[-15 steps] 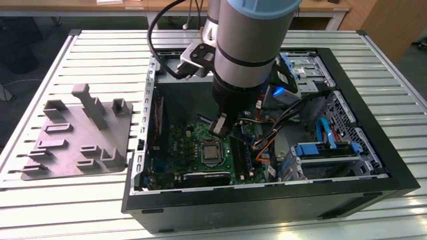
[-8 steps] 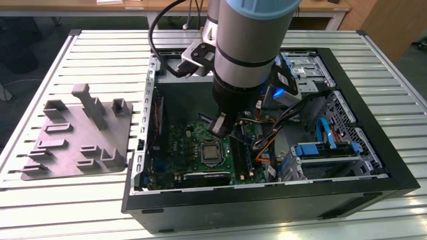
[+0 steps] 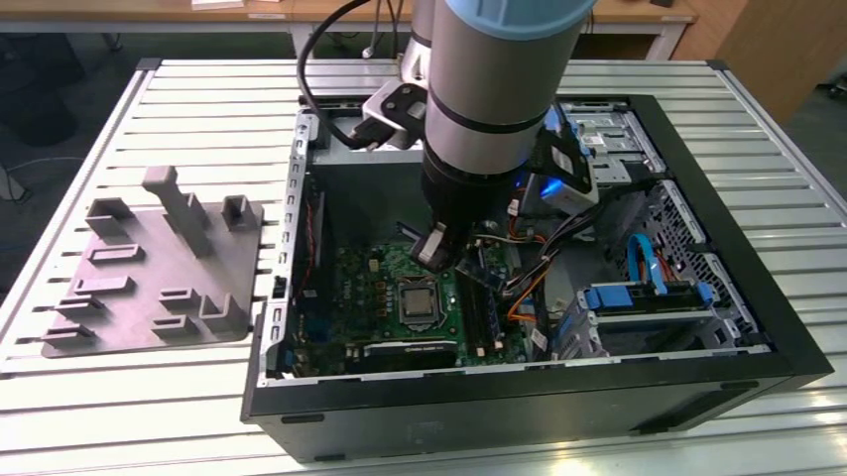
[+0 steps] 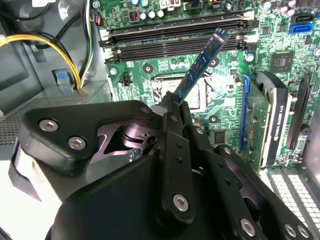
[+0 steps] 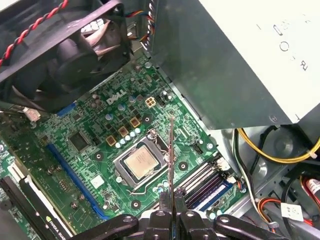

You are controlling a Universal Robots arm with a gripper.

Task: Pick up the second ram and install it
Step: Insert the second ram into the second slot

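Note:
My gripper (image 4: 172, 106) is shut on the second ram (image 4: 199, 63), a thin dark strip with a blue label that juts out from between the fingers. In the first wrist view the ram (image 5: 171, 155) appears edge-on, rising from the gripper (image 5: 171, 202) over the CPU socket (image 5: 140, 165). The stick hangs tilted above the green motherboard (image 4: 150, 70), a short way from the long black memory slots (image 4: 170, 40). In the exterior view the gripper (image 3: 443, 260) is low inside the open computer case (image 3: 741, 248), just above the board.
A grey holder tray (image 3: 146, 278) with upright posts lies on the slatted table at the exterior view's left. Inside the case are a fan (image 5: 60, 55), the power supply box (image 5: 240, 55), yellow cables (image 4: 50, 42), a graphics card (image 4: 272, 120) and blue drive brackets (image 3: 636, 297).

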